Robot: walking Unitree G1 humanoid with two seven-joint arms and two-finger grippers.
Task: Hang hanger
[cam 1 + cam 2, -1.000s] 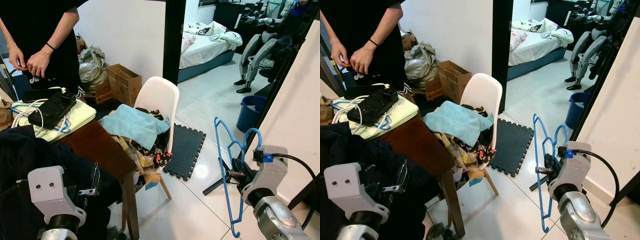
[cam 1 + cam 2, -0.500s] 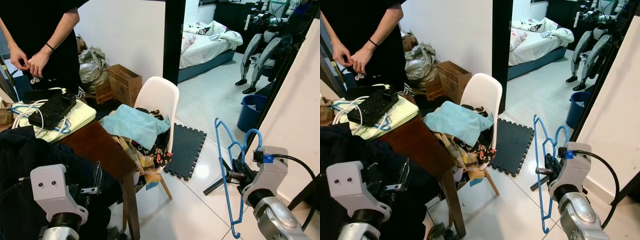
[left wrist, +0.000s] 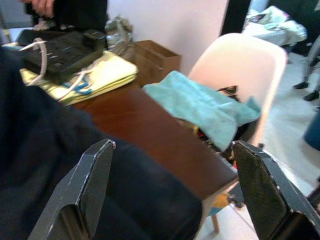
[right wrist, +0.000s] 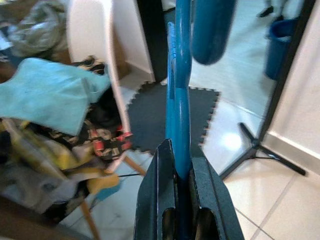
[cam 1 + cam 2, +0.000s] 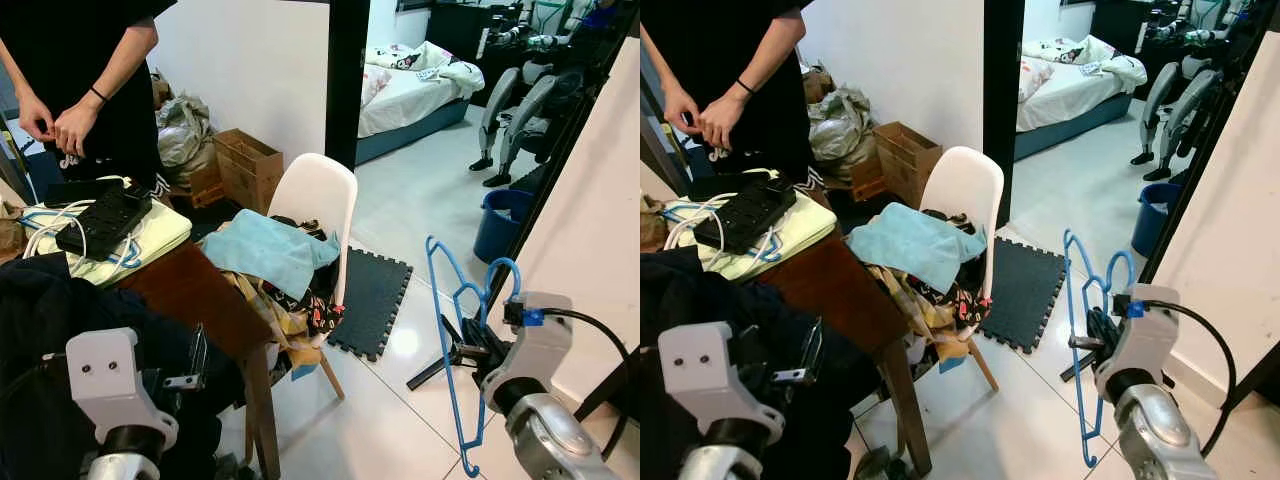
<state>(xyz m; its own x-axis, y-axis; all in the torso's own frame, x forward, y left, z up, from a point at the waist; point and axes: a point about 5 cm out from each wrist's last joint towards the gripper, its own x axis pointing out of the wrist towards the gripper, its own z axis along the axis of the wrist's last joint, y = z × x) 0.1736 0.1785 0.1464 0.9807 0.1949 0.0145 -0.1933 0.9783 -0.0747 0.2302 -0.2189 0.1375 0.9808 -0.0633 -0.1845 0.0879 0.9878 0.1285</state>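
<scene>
The right pincer [image 4: 182,165] is clenched on the blue hanger [image 5: 450,330], carrying it on its side to the right of the white chair [image 5: 318,195], hook pointing right, likely ready for a rail. The left pincer [image 3: 175,185] hovers spread wide over the bench [image 3: 150,132], idle.

Along our left gripper [image 3: 172,192] we look past two black fingers [image 3: 92,185] spread wide apart. Between them lies dark clothing [image 3: 60,175] on a brown table [image 3: 155,135]. A black power strip [image 3: 60,50] rests on a yellow cloth [image 3: 100,75]. Beyond stands a white chair [image 3: 240,65] draped with a teal cloth [image 3: 205,107].
</scene>
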